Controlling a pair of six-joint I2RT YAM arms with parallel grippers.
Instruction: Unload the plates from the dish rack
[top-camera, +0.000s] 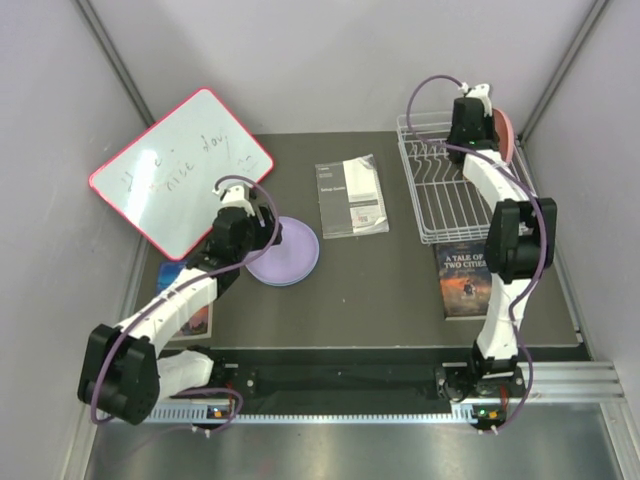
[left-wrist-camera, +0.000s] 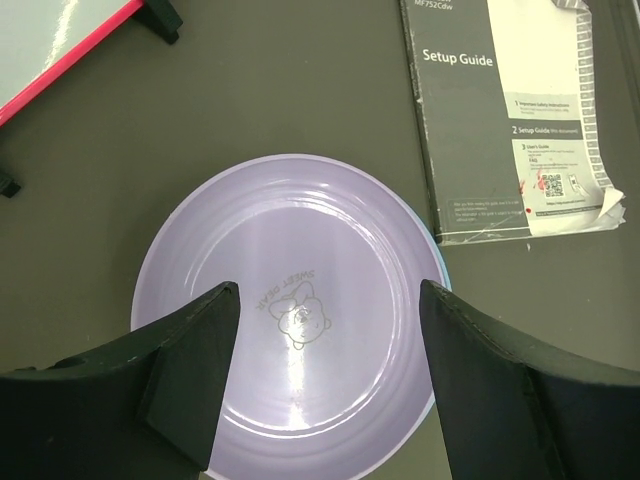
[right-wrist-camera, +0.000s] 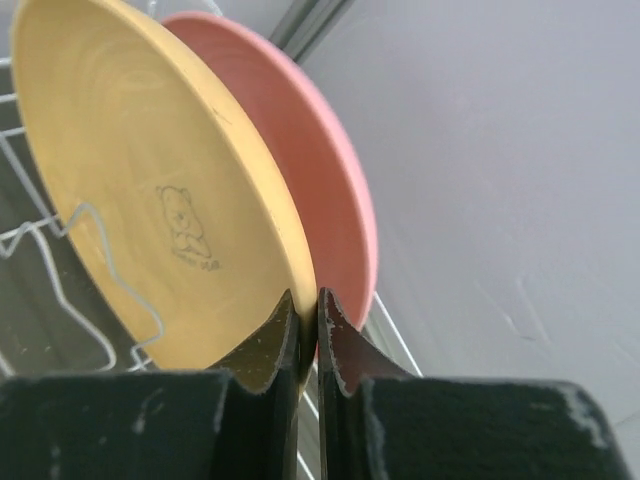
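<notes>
The white wire dish rack (top-camera: 440, 205) stands at the back right, and its wires (right-wrist-camera: 60, 290) show in the right wrist view. An orange plate (right-wrist-camera: 140, 180) and a pink plate (right-wrist-camera: 325, 170) stand on edge in it, the pink plate (top-camera: 505, 133) behind. My right gripper (right-wrist-camera: 310, 305) is shut on the orange plate's rim, at the rack's far end (top-camera: 470, 135). On the table at the left lies a lavender plate (left-wrist-camera: 290, 240) stacked on a light blue plate (left-wrist-camera: 441, 272) whose rim just shows. My left gripper (left-wrist-camera: 327, 290) hangs open well above the lavender plate (top-camera: 295, 258).
A pink-framed whiteboard (top-camera: 180, 170) leans at the back left. A setup guide (top-camera: 352, 195) lies mid-table. One book (top-camera: 465, 275) lies in front of the rack, another (top-camera: 190, 305) under the left arm. The right and back walls stand close to the rack.
</notes>
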